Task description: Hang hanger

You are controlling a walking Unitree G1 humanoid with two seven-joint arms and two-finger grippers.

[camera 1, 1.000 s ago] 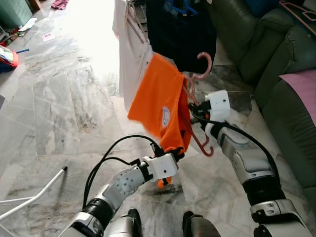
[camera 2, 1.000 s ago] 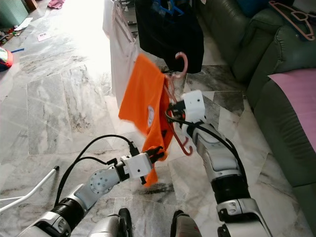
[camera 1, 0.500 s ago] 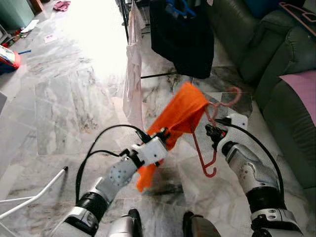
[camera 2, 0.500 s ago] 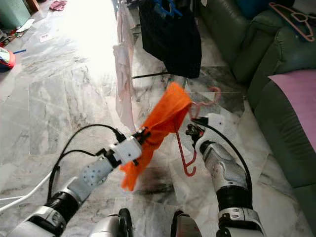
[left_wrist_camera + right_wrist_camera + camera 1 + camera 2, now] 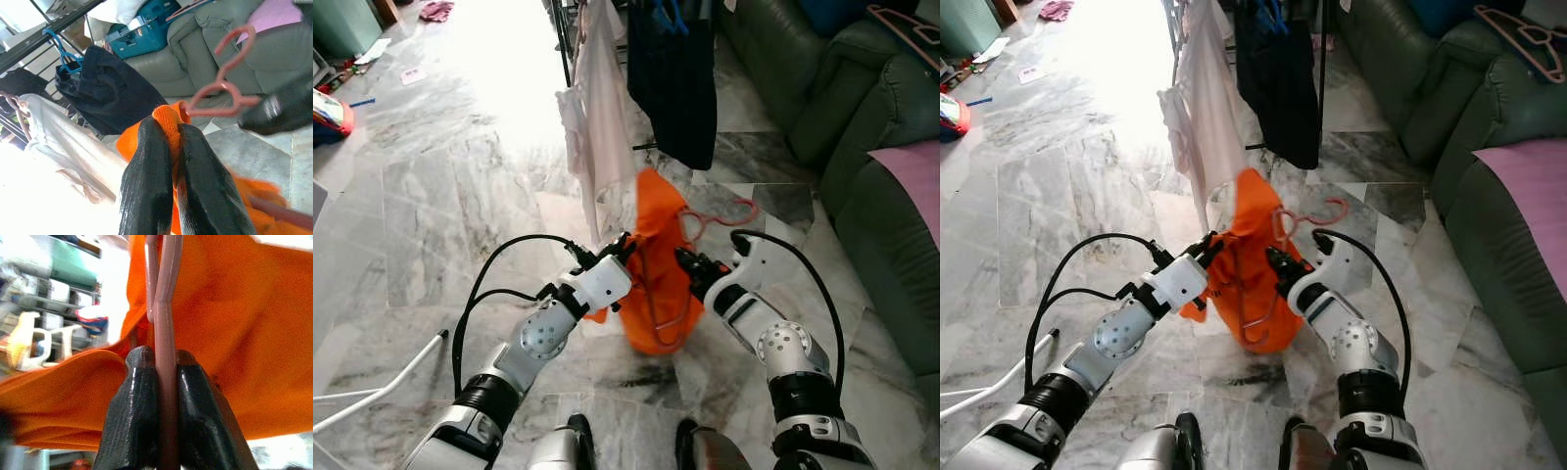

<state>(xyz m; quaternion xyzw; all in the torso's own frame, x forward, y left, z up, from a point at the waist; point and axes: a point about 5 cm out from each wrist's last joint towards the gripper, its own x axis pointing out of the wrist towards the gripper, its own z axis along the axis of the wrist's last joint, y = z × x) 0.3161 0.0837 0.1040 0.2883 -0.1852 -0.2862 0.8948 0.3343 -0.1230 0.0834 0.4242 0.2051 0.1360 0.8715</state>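
An orange garment (image 5: 656,284) hangs low in front of me on a pink hanger (image 5: 717,217) whose hook points to the right. My left gripper (image 5: 625,245) is shut on a fold of the orange garment (image 5: 168,120). From the right, my right gripper (image 5: 690,264) is shut on the pink hanger's (image 5: 165,377) rod, with orange cloth behind it. Beyond them stands a drying rack (image 5: 570,44) carrying a white garment (image 5: 599,117) and a dark garment (image 5: 675,83).
A dark green sofa (image 5: 842,108) runs along the right, with a pink cushion (image 5: 913,171) and another pink hanger (image 5: 906,22) on it. White tubing (image 5: 372,397) lies on the marble floor at lower left. Toys and clutter (image 5: 328,113) sit at far left.
The left gripper has risen, the right has come down, and the two have drawn together, so the orange garment now hangs bunched low between them. More of the rack now shows.
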